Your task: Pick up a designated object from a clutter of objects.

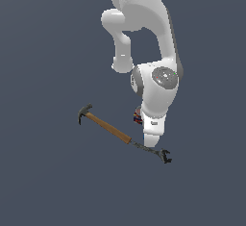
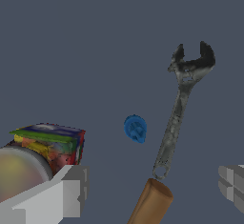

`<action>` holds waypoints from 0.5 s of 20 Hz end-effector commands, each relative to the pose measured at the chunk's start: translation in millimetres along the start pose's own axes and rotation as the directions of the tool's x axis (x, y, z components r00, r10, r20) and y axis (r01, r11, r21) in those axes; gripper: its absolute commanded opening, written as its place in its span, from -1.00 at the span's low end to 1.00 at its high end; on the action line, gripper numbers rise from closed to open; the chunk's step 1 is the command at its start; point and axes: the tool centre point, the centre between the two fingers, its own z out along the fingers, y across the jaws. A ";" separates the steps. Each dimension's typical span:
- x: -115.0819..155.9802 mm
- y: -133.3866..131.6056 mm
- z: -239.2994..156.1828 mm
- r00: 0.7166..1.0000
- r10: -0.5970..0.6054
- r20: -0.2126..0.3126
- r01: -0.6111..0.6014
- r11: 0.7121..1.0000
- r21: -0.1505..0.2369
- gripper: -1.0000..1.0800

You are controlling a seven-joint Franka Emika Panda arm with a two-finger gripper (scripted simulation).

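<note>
Brown-handled hammer point(image 1: 104, 125) lies beside the arm in the exterior view, where the blue piece is hidden, while in the wrist view the tiny blue piece point(image 2: 135, 128) rests ungrasped just beside the fork-ended tool point(image 2: 182, 107), between the spread fingers point(image 2: 69, 189) of the gripper point(image 2: 152, 186), so the pick remains undone.

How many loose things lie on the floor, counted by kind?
Brown-handled, dark-headed hammer: 1
Thin dark metal wrench with forked end: 1
Small multicoloured can: 1
Tiny bright-blue teardrop-shaped piece: 1
Total: 4
</note>
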 end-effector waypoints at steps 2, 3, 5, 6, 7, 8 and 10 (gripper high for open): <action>5.6 -0.9 8.6 0.998 -0.063 -0.007 0.063 0.998 -0.001 0.92; 6.8 -1.2 10.5 0.997 -0.076 -0.009 0.076 0.997 -0.001 0.92; 8.7 -1.6 13.5 0.995 -0.098 -0.012 0.098 0.995 -0.001 0.92; 9.5 -1.8 14.7 0.994 -0.106 -0.013 0.106 0.994 -0.001 0.92; 10.2 -2.0 15.7 0.993 -0.113 -0.014 0.113 0.994 -0.002 0.92; 10.7 -2.1 16.5 0.993 -0.119 -0.014 0.119 0.993 -0.002 0.92; 11.2 -2.3 17.4 0.992 -0.125 -0.015 0.125 0.992 -0.002 0.92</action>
